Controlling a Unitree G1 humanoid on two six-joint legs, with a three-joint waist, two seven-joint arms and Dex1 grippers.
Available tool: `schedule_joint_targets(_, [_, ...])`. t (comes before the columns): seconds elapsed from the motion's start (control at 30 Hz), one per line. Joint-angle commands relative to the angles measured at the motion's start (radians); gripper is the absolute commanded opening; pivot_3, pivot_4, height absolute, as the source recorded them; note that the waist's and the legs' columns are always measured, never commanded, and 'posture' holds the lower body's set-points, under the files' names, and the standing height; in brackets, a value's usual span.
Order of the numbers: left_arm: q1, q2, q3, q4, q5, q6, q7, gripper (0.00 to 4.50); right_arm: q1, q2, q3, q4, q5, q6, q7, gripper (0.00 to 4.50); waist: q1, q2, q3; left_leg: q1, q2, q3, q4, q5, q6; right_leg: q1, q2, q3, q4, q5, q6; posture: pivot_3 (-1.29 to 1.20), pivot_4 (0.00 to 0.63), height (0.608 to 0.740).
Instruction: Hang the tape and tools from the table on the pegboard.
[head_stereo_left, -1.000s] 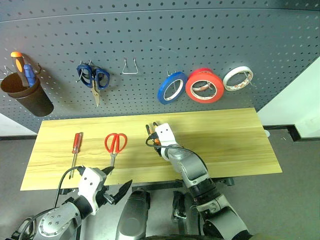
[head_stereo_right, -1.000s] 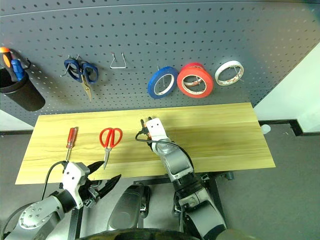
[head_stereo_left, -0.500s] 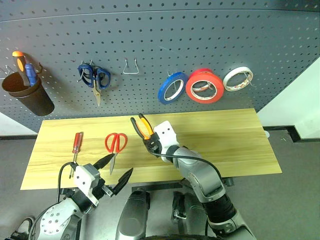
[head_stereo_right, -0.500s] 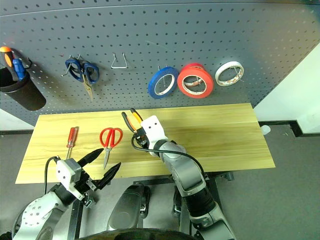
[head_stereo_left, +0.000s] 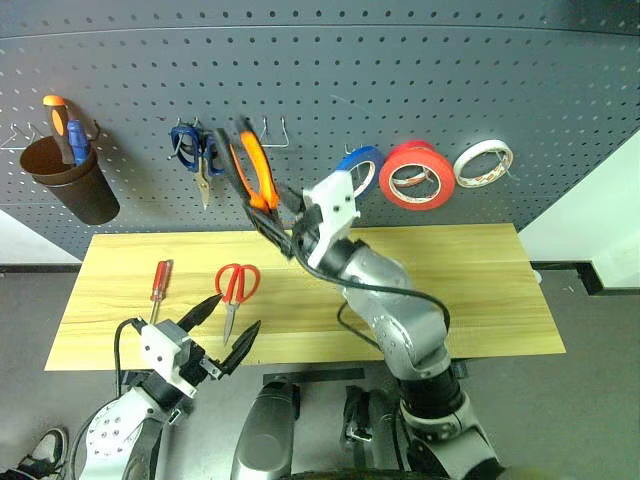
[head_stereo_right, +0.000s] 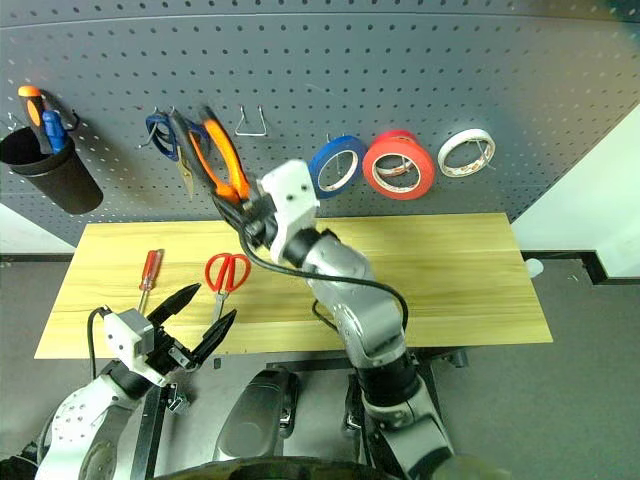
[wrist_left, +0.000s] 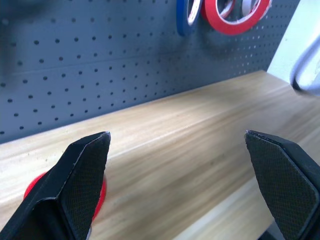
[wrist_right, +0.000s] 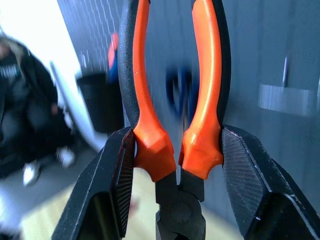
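Note:
My right gripper (head_stereo_left: 290, 235) is shut on the orange-and-black pliers (head_stereo_left: 250, 170), close to their joint. It holds them up in front of the dark pegboard (head_stereo_left: 450, 80), handles upward, beside the blue-handled scissors. In the right wrist view both fingers (wrist_right: 115, 185) press on the pliers' handles (wrist_right: 205, 100). The red-handled scissors (head_stereo_left: 237, 285) and the slim red screwdriver (head_stereo_left: 158, 280) lie on the left part of the wooden table (head_stereo_left: 470, 290). My left gripper (head_stereo_left: 225, 328) is open at the table's near edge, just short of the red scissors. The blue tape (head_stereo_left: 362, 170) hangs on the pegboard, partly behind my right wrist.
On the pegboard hang blue-handled scissors (head_stereo_left: 197, 150), a bare wire hook (head_stereo_left: 275, 135), a red-orange roll (head_stereo_left: 415, 175), a white roll (head_stereo_left: 483, 163) and a brown cup (head_stereo_left: 70, 185) holding tools. A seated person (wrist_right: 20, 100) is off to the side.
My right gripper has lifted the pliers off the table and swung them up in front of the pegboard. The left gripper has edged up and forward, still open.

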Motion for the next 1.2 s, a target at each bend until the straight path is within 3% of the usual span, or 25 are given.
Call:
schedule_joint_targets(0.03, [0.001, -0.009, -0.001, -0.004, -0.001, -0.028, 0.005, 4.50, -0.111, 0.056, -0.038, 0.080, -0.016, -0.115, -0.047, 2.17, 0.000, -0.003, -0.004, 0.000, 0.000, 0.000, 0.000, 0.000, 0.000, 0.000, 0.000, 0.000, 0.000, 0.000, 0.000, 0.41, 0.140, 0.676])
schedule_joint_targets(0.43, [0.012, -0.021, -0.013, -0.029, 0.004, -0.033, 0.017, 4.50, -0.345, 0.067, -0.078, 0.520, -0.046, -0.387, -0.123, 2.17, -0.004, -0.004, -0.005, 0.000, 0.000, 0.001, 0.005, 0.004, -0.003, -0.002, 0.000, 0.000, 0.010, 0.001, -0.002, 0.42, 0.141, 0.676])
schedule_joint_targets(0.87, [0.013, -0.017, -0.012, -0.024, 0.003, -0.032, 0.020, 4.50, -0.380, 0.075, -0.078, 0.540, -0.076, -0.553, -0.186, 2.17, -0.002, -0.004, -0.005, -0.002, 0.000, 0.000, 0.016, 0.004, -0.001, -0.002, 0.000, 0.000, 0.016, 0.002, -0.003, 0.42, 0.144, 0.676])
schedule_joint_targets(1.2, [0.018, -0.014, -0.019, -0.039, 0.002, -0.027, 0.025, 4.50, -0.517, 0.102, -0.088, 0.816, -0.166, -0.752, -0.297, 2.17, 0.000, -0.004, -0.005, -0.002, 0.000, 0.000, 0.016, 0.004, -0.002, -0.003, 0.000, 0.000, 0.018, 0.002, -0.004, 0.44, 0.145, 0.676])
